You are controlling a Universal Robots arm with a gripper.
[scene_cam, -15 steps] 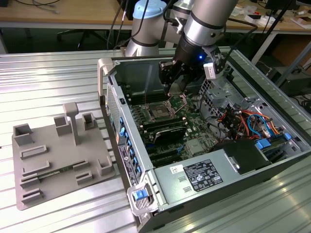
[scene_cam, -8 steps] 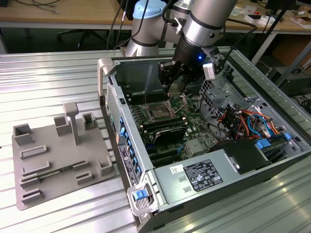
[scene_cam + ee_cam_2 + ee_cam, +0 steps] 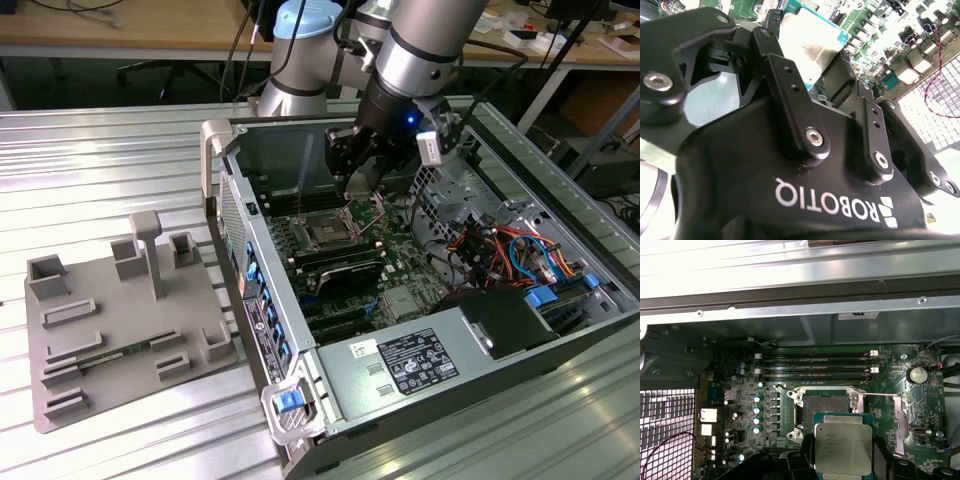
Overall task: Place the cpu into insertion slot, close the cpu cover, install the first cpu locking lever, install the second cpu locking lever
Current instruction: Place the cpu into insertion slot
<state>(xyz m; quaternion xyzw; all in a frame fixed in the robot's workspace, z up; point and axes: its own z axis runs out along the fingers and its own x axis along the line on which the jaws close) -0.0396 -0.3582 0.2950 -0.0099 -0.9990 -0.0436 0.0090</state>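
The gripper (image 3: 843, 454) is clamping the cpu (image 3: 842, 439) by two opposite edges, its black fingers (image 3: 806, 452) pressing in from either side, so the pincer is standing narrow, at just the chip's width. The chip is lying flat in that hold, its silvery lid facing the camera of the first wrist view. It is hanging above the insertion slot (image 3: 823, 401), not in it. It is overlapping one edge of the slot there, while most of the dark centre is showing bare. In the exterior view the gripper (image 3: 358, 172) is hovering inside the open computer case (image 3: 262, 300), above the insertion slot (image 3: 328, 232) and a little to one side of it.

Just beside the slot, a silvery plate that appears to be the cpu cover (image 3: 897, 419) is standing swung open. A thin lever rod (image 3: 880, 395) is running out from the slot's corner, seemingly unlatched. On the side of the slot away from the chip, the long memory slots (image 3: 817, 367) are lying parallel to its rim.

The first step, placing the chip, looks to be the one in hand, with the cover and both levers not yet dealt with. Seating the chip is calling for three things:

- centring it squarely over the slot
- keeping its edges parallel with the metal rim and its face level
- lowering it with no sideways push, since the fingers are working close to the rim and the open cover
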